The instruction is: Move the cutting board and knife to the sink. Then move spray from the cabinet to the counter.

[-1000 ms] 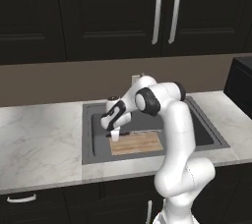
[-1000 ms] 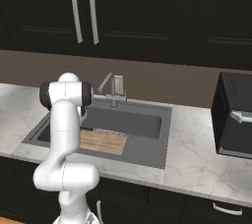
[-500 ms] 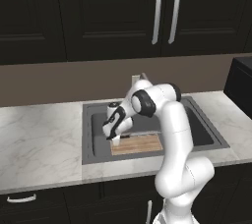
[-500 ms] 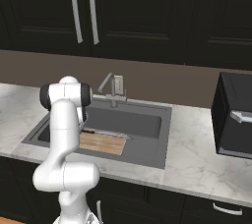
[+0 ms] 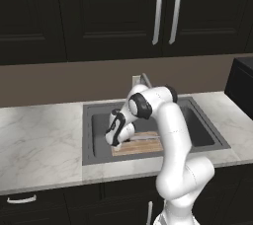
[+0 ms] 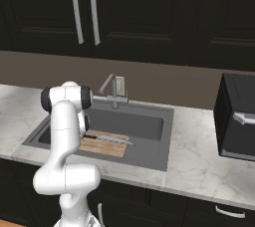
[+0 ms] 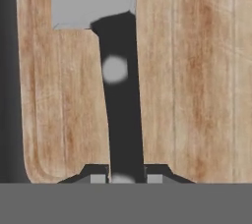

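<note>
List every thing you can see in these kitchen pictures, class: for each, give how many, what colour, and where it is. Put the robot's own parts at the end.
cutting board: one, light-brown wood, flat on the sink floor.
knife: one, silvery blade and black handle, lying on the cutting board.
sink: one, dark grey, recessed in the counter.
faucet: one, silver, at the sink's back edge.
counter: one, pale marble, both sides of the sink.
upper cabinets: dark doors with two silver handles, above the counter.
black appliance: one, on the counter right of the sink.
gripper: one, dark fingertips shut on the knife's handle, low over the board.
arm: one, white with dark joints, reaching into the sink.
</note>
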Available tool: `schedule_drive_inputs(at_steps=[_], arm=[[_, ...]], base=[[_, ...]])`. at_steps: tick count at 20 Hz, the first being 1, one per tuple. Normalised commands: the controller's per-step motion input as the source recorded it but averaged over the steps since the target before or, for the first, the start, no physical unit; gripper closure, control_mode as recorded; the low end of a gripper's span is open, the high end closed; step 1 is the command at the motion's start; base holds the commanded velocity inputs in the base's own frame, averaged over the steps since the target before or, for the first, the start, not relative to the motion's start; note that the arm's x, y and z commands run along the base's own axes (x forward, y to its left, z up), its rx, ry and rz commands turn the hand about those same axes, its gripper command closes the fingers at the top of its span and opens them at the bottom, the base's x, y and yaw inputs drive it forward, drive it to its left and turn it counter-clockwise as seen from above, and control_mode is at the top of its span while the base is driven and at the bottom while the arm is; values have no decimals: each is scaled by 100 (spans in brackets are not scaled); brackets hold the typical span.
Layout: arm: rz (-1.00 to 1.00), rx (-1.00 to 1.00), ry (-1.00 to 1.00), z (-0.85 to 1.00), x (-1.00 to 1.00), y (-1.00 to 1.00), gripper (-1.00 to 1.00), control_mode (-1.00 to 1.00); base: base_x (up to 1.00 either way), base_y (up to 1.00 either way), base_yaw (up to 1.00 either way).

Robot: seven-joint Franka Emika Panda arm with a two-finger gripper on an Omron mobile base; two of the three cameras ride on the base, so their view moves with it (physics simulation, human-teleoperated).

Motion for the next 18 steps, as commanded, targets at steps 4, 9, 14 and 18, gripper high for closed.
schedule_drive_inputs(at_steps=[4,9,14,18], arm=[[0,0,-3,-29,31,3,100,-100],[0,0,-1,-22,37,1,100,-100],[0,0,0,-21,40,0,100,-100],[0,0,0,-19,44,0,100,-100]], base=[[0,0,0],[0,0,0],[0,0,0],[0,0,0]])
